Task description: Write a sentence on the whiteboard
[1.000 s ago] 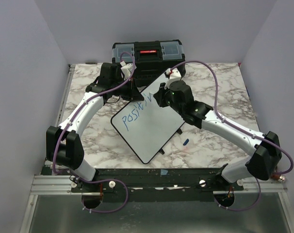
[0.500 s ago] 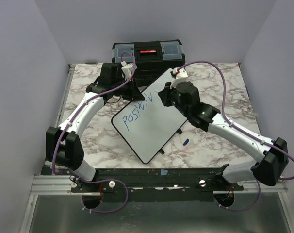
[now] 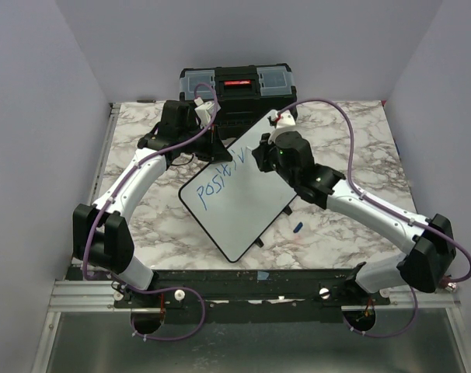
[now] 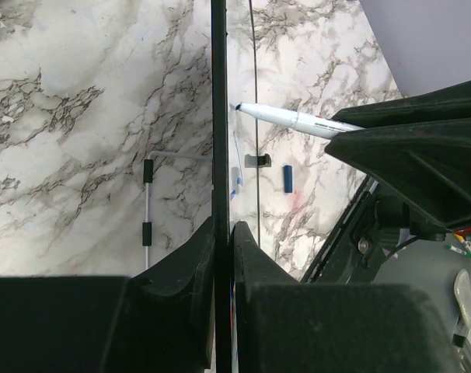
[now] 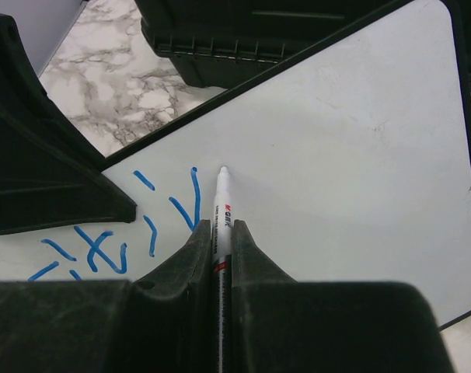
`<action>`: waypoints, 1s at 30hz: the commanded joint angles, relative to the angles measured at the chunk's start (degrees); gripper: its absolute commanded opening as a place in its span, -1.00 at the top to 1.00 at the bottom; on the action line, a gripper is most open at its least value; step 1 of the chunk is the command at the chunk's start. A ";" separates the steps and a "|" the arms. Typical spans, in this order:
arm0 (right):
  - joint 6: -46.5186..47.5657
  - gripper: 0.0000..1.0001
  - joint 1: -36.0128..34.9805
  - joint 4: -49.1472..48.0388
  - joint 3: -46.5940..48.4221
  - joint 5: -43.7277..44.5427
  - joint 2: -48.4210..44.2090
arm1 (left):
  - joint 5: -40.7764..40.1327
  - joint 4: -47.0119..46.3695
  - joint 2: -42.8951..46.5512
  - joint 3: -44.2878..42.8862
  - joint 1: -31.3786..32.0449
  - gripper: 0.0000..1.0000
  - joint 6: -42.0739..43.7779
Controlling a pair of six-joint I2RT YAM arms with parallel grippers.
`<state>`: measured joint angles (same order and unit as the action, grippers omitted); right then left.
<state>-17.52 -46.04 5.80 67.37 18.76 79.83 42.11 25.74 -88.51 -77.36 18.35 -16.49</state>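
Observation:
The whiteboard lies tilted on the table, its far corner against the toolbox. Blue letters reading roughly "positiv" run along its upper left. My left gripper is shut on the board's far left edge, which shows edge-on between the jaws in the left wrist view. My right gripper is shut on a white marker. The marker's tip rests at the whiteboard, just right of the last blue stroke. The marker also shows in the left wrist view.
A black toolbox stands at the back of the marble table, touching the board's far corner. A small blue marker cap lies on the table right of the board. Purple cables loop above both arms.
My right arm swung out to the right and came back a little. The marker stays at the end of the blue letters. The left arm and the board have not moved.

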 commanded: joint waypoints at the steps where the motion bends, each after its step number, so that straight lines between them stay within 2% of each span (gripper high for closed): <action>1: 0.12 0.99 0.10 -1.67 1.00 -0.35 1.46 | -0.87 -0.16 1.33 -0.23 0.89 1.00 4.23; 19: -2.71 0.99 0.09 0.22 -5.12 -2.73 -1.77 | -0.71 -0.41 1.59 -0.11 0.91 1.00 4.25; 30: -2.33 0.99 0.09 1.01 -2.03 -1.48 -3.97 | -0.77 -0.44 1.82 0.02 0.99 1.00 4.14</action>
<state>-19.66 -46.04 6.22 63.16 17.45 77.43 41.63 25.85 -88.47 -77.36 18.39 -16.47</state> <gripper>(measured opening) 0.120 0.119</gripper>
